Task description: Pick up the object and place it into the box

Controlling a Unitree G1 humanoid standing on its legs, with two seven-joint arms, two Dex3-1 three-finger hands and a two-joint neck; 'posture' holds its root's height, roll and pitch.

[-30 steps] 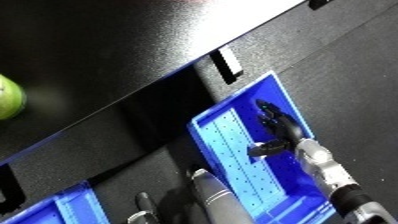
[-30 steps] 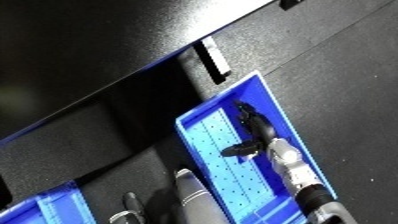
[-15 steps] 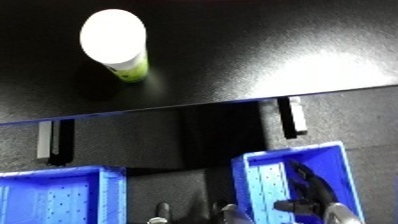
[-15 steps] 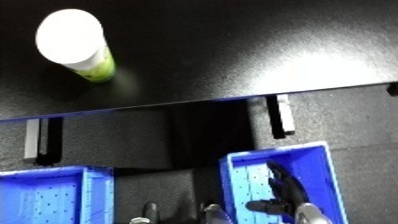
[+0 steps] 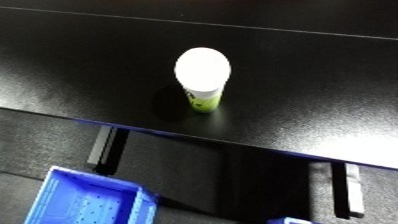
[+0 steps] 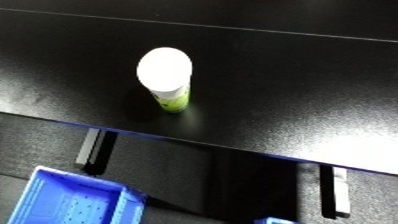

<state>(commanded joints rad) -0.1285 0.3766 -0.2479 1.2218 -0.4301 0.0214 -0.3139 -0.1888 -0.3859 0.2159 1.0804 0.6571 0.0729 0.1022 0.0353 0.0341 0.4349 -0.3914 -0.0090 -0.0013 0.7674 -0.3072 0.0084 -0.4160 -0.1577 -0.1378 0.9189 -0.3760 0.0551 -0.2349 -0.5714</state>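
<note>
A small upright container with a white lid and a green and white body stands on the black table, near the middle of the view and a little back from the front edge. A blue bin with a perforated floor shows at the lower left, below the table's front edge. Only a corner of a second blue bin peeks in at the bottom edge. Neither of my hands shows in either view.
The table's front edge runs across the lower half, sloping down to the right. Two grey bracket bars hang below it. Glare brightens the table at the right.
The camera has swung up and over the table. The container now sits near the centre. The right bin and my right hand inside it have dropped out of the view.
</note>
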